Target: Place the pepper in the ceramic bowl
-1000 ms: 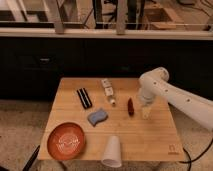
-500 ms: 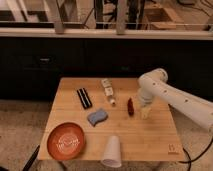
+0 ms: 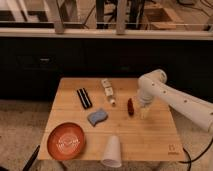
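— Where was the pepper (image 3: pixel 130 106)?
— On the tabletop (image 3: pixel 150 136), just beside the pincer (image 3: pixel 144 111), on its bowl (image 3: pixel 66 141) side, long axis running front to back. Whether the pincer was open, I couldn't tell.

Gripper (image 3: pixel 144 111) just right of the pepper (image 3: pixel 130 106), low over the table (image 3: pixel 150 135), blurred to a pale stub. White arm (image 3: pixel 185 102) cut off by the right edge. Label on the small bottle (image 3: pixel 108 91) too small to read. Table legs mostly lost below the bottom edge.
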Tool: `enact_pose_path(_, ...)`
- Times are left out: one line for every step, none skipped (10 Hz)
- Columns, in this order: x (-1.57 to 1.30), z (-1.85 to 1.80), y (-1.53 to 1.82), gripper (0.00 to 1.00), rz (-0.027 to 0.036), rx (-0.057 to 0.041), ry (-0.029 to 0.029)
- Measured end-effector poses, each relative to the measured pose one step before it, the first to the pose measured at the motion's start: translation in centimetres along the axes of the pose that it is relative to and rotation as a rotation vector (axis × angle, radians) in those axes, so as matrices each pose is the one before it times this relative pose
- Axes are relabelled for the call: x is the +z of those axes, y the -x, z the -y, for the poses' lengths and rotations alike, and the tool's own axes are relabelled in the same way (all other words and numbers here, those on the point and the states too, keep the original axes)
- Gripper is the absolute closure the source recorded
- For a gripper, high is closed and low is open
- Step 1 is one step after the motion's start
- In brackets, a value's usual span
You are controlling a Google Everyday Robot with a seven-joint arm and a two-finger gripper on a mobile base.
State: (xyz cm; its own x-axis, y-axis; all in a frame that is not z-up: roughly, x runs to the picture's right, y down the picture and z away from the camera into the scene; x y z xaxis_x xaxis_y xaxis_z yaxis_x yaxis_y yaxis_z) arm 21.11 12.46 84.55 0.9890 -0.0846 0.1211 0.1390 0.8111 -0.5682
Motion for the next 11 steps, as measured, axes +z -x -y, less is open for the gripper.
enact_pose_path(0.119,0.055,0.039,0.2,0.0001,-0.00426,0.00036)
enact_pose_path(0.095,0.083,0.108,0.2,0.00079,-0.00528,-0.00003)
enact_pose_path(0.085,0.072,0.057,0.2,0.0017,-0.00342,-0.00069)
enact_pose_path(0.126,0.089,-0.022,0.2,0.00291,-0.00354,-0.00019)
enact_pose_path(0.114,0.078,-0.07,0.2,0.0013,-0.00271,0.0001)
enact_pose_path(0.066,0.0,-0.006,0.2,0.00026,-0.0037,0.00096)
enact_pose_path(0.029,0.095,0.117,0.2,0.00063,-0.00747,-0.00014)
enact_pose_path(0.072,0.05,0.18,0.2,0.00143,-0.00511,-0.00042)
enact_pose_path(0.017,0.053,0.094,0.2,0.00054,-0.00322,0.00003)
enact_pose_path(0.005,0.099,0.028,0.2,0.00094,-0.00247,-0.00003)
enact_pose_path(0.059,0.124,-0.014,0.2,0.00161,-0.00504,-0.00005)
